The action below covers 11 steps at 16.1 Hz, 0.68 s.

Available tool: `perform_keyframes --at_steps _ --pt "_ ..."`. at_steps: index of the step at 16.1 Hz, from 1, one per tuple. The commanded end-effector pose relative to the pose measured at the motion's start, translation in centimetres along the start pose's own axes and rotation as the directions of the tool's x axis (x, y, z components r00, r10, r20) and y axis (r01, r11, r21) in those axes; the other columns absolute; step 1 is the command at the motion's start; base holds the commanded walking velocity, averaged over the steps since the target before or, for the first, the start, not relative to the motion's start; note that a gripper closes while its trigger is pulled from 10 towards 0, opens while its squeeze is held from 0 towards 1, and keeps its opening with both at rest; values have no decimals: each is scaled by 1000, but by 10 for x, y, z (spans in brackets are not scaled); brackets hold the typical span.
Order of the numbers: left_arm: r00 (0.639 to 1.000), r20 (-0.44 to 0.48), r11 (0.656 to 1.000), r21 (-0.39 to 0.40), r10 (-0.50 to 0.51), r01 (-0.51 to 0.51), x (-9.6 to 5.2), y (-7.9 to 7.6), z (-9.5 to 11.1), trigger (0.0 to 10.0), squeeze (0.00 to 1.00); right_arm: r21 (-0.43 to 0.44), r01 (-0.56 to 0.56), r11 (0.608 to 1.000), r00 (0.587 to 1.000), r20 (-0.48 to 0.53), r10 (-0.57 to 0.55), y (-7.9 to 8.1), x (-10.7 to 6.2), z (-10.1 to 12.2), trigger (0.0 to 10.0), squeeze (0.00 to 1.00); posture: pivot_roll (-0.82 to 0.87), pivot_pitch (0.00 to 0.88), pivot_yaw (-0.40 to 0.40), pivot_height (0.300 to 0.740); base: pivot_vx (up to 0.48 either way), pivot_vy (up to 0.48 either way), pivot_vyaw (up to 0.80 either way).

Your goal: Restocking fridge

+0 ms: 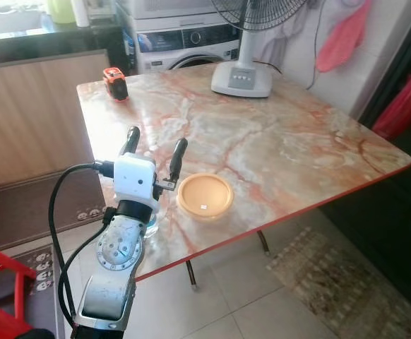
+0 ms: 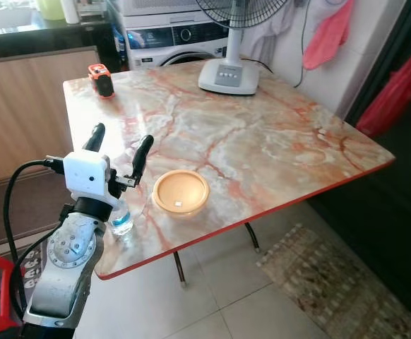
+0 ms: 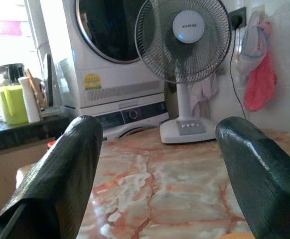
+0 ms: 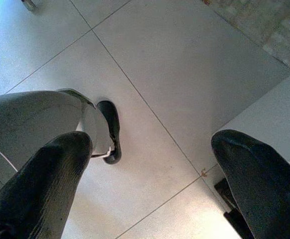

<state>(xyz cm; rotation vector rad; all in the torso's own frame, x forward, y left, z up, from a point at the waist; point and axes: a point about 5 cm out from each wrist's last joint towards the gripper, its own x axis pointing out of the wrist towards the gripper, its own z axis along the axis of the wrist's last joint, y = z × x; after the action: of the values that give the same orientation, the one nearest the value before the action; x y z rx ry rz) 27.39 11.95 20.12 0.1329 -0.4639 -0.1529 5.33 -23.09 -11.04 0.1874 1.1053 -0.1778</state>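
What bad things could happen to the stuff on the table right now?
1. A small water bottle stands near the table edge, tucked under the left arm's wrist. If the arm drops or swings, it might knock the bottle to the floor.
2. The left gripper is open and raised beside the orange bowl. A sideways sweep could push the bowl along the smooth marble top.
3. The right gripper hangs open over the floor tiles, so it probably couldn't help catch anything.
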Motion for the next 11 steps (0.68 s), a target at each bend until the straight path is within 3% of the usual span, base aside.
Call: perform_keyframes --at_steps 1,2,3,4,6,8,9,10,11 --pt "1000 10 1000 0 21 -21 3 2 6 10000 0 3 5 1000 1000 7 -5 -2 0 1 10000 0 119 0 -38 740 0 0 0" --pt "999 -10 999 0 52 -52 4 5 5 10000 0 2 5 1000 1000 6 -5 -2 0 1 10000 0 121 0 -39 740 0 0 0" --pt "984 -64 986 -24 165 -167 11 18 8 10000 0 -6 2 1000 1000 2 -2 -2 0 1 10000 0 117 0 -38 740 0 0 0" --pt "976 -77 974 -79 206 -211 21 27 20 10000 0 -9 0 1000 1000 1 0 -2 0 0 10000 0 121 0 -36 740 0 0 0" --pt "985 -85 982 -101 152 -161 36 32 38 10000 0 -14 -1 1000 1000 -4 1 -2 0 0 10000 0 129 0 -36 740 0 0 0" --pt "971 -208 977 -148 121 -154 46 38 45 10000 0 -19 -5 1000 1000 -8 5 -1 0 0 10000 0 132 0 -35 740 0 0 0" --pt "943 -325 980 -156 69 -126 46 40 41 10000 0 -20 -6 1000 1000 -9 6 -1 0 1 10000 0 139 0 -37 740 0 0 0" --pt "911 -413 992 -113 7 -59 42 40 37 10000 0 -22 -5 1000 1000 -11 5 -1 0 1 10000 0 144 0 -38 740 0 0 0" --pt "891 -453 996 -90 -25 -18 39 41 34 10000 0 -27 -5 1000 1000 -17 4 -1 0 0 10000 0 144 0 -38 740 0 0 0"
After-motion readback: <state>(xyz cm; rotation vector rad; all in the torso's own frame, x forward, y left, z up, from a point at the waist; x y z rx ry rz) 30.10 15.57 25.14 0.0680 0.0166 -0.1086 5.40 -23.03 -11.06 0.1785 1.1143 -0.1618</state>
